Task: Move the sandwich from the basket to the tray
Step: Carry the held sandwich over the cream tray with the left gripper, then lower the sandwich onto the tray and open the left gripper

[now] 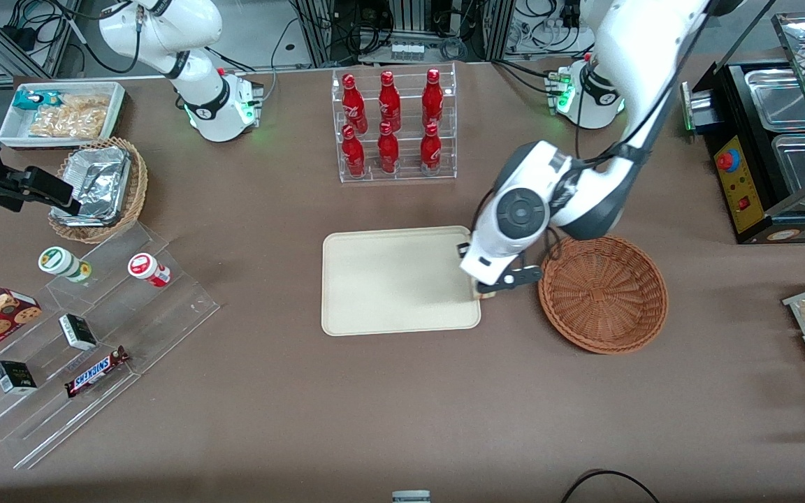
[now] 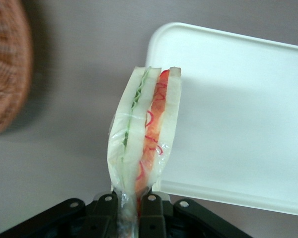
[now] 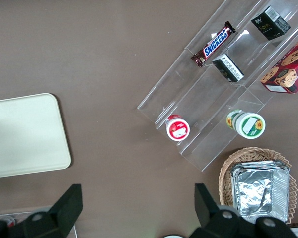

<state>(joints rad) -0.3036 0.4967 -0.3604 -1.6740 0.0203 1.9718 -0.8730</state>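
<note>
Tray (image 1: 388, 279): you are looking at a bare cream surface, nothing lying on it yet, so the placing step is not done. It is sitting mid-table, nearer the front camera than the rack of red bottles (image 1: 392, 126).

Gripper (image 1: 484, 290): you are seeing it hanging over the tray's edge on the basket side, right at the rim. In the wrist view the gripper (image 2: 132, 203) is clamping its two fingers tight on the sandwich's wrapped tail.

Sandwich (image 2: 145, 134): it is being held in the jaws, pointing away from the wrist, its tip reaching over the tray's corner (image 2: 228, 109) while the rest is over bare table between tray and basket. You are only getting a sliver of it in the front view (image 1: 488, 295), under the fingers. Whether it is touching the rim or hanging clear, you cannot tell.

Basket (image 1: 604, 293): it is standing empty just beside the tray, toward the working arm's end; its woven edge (image 2: 7, 64) is showing in the wrist view too.

Progress: pick and lift-out are looking finished, transfer is about at the tray.

Remaining: you are probably needing to carry it further in over the tray, lower, let go, and pull the arm away.
</note>
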